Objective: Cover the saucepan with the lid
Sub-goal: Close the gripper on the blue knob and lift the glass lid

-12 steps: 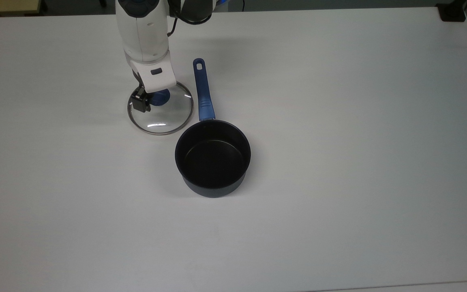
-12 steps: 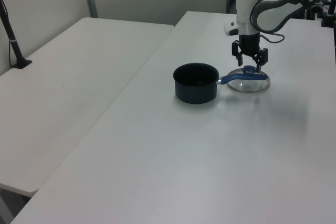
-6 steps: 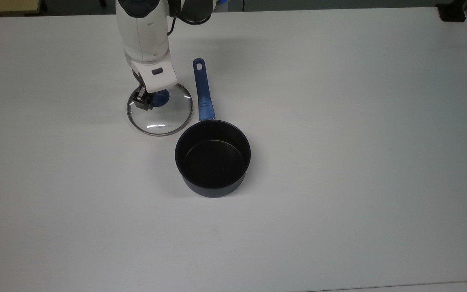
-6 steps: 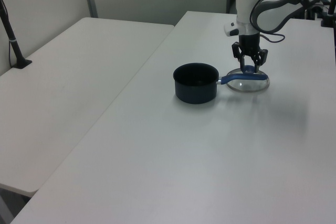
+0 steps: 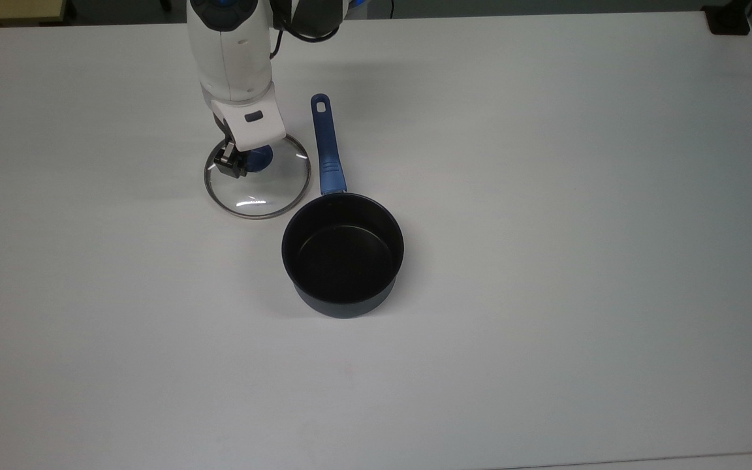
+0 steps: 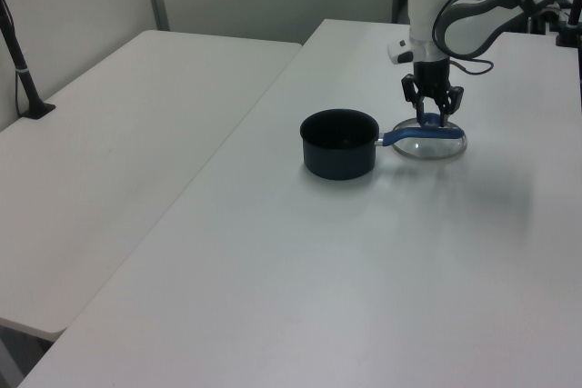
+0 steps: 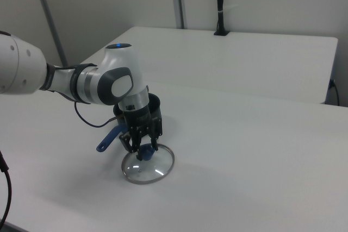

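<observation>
Straddling lid point(image 5: 258, 188) knob – gripper point(image 5: 244, 158), saucepan point(image 5: 343, 254) handle beside

Counter point(image 5: 546, 261): bare white surface open all around. Obstacles: saucepan point(image 5: 343, 254), mouth uncovered and open from above; its long handle point(image 5: 326, 145) lying just beside the glass lid point(image 5: 257, 189), on the top view's right. Lid's other sides unobstructed. Hand point(image 7: 142, 148) straddles the lid's blue knob point(image 5: 260, 156).

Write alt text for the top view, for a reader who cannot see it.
The robot's gripper is down at the blue knob of a glass lid lying flat on a white table. Just to the top view's lower right stands an empty dark saucepan, its long blue handle pointing up beside the lid.
</observation>
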`<move>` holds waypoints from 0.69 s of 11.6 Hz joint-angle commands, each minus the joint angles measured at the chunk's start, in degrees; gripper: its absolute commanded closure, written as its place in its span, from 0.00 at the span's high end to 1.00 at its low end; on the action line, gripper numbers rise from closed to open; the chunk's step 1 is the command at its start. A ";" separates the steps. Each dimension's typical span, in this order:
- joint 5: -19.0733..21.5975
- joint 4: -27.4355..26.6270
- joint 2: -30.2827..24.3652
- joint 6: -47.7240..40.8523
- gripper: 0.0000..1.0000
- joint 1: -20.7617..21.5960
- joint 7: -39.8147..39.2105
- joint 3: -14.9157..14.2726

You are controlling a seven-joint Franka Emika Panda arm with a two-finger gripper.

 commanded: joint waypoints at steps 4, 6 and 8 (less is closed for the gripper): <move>-0.17 5.99 -0.69 -6.25 0.46 -3.25 0.30 -0.02; 1.14 11.44 -0.25 -10.84 0.46 -5.54 2.83 -0.02; 5.87 16.28 0.62 -13.83 0.46 -6.16 10.62 -0.28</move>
